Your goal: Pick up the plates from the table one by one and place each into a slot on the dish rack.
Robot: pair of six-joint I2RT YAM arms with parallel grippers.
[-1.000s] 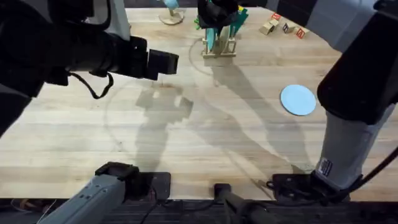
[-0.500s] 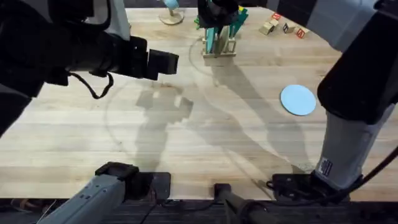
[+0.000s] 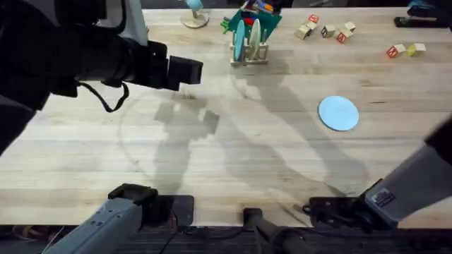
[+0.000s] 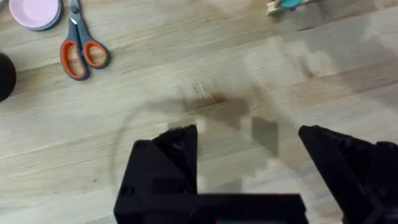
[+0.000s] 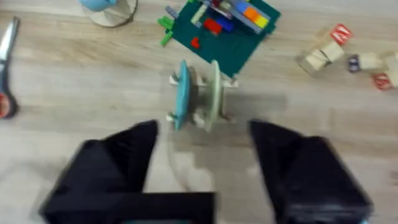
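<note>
We count two plates in the dish rack [image 3: 249, 51] at the far middle of the counter [image 3: 233, 148]: a bright blue plate [image 3: 239, 39] and a pale cream plate [image 3: 255, 37], both on edge, faces turned left and right. A third, light blue plate [image 3: 338, 113] lies flat on the right, well apart, with bare wood all around it. Our left hand [image 4: 249, 146] hangs spread over bare wood. Our right hand [image 5: 202, 143] is spread too, holding nothing, just near of the rack.
</note>
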